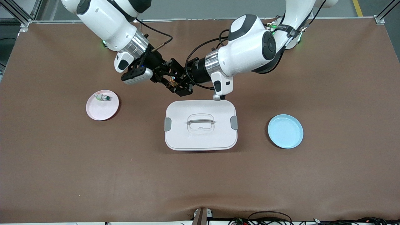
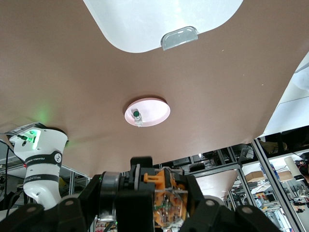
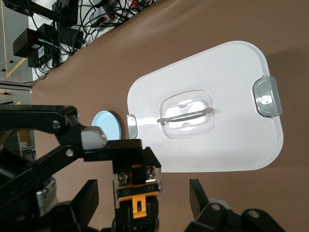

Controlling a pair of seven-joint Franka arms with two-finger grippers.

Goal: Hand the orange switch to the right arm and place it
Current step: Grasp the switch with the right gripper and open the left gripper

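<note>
Orange switch (image 1: 171, 83) between both grippers

A robotics lab: aluminium framing (image 1: 18, 15) at the frame's upper corners, cable tangles (image 1: 268, 218) along its bottom edge.

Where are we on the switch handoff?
Pickup looks done: left gripper holds the orange switch in the air, just above the white box. Right gripper has met it, fingers open around the switch. Left: right closes, left releases, then placing.
</note>
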